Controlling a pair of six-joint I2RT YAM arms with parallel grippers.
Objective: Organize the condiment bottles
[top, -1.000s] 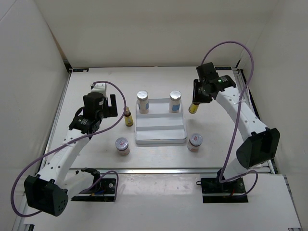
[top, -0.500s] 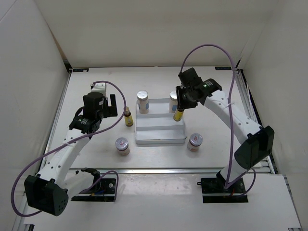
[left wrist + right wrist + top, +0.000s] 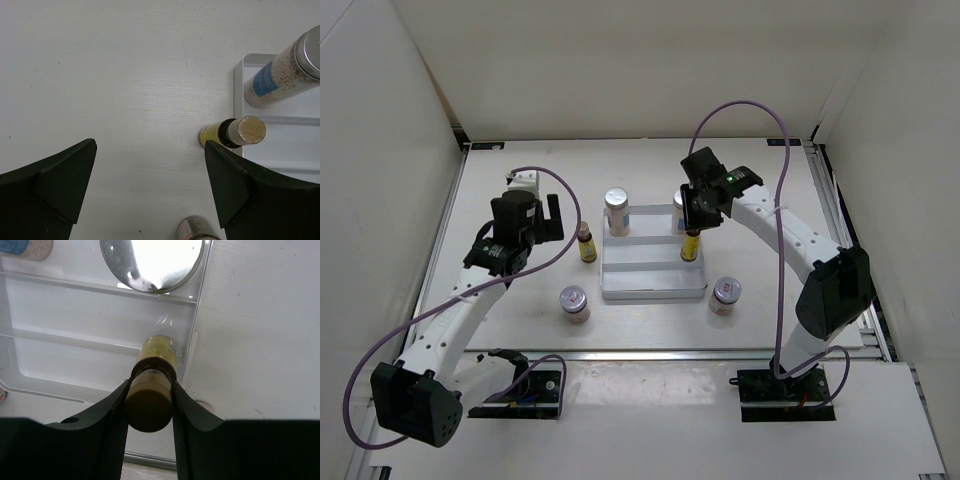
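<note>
My right gripper (image 3: 692, 232) is shut on a thin amber bottle (image 3: 689, 246), held upright over the right end of the white ridged tray's (image 3: 650, 270) middle step; the right wrist view shows my fingers clamped on its dark cap (image 3: 149, 400). Two white silver-capped bottles (image 3: 617, 211) (image 3: 679, 205) stand on the tray's back step. The other amber bottle (image 3: 586, 243) stands left of the tray. Squat jars sit front left (image 3: 574, 301) and front right (image 3: 725, 294). My left gripper (image 3: 554, 213) is open and empty, left of that amber bottle (image 3: 235, 133).
The white enclosure walls close in the left, back and right. The right arm's cable loops above the tray. In the left wrist view the tray's left edge (image 3: 236, 100) and one white bottle (image 3: 280, 75) are at the right.
My right gripper has carried the amber bottle leftward from the right side of the table to over the tray's right end and lowered it. The left arm has not moved.
</note>
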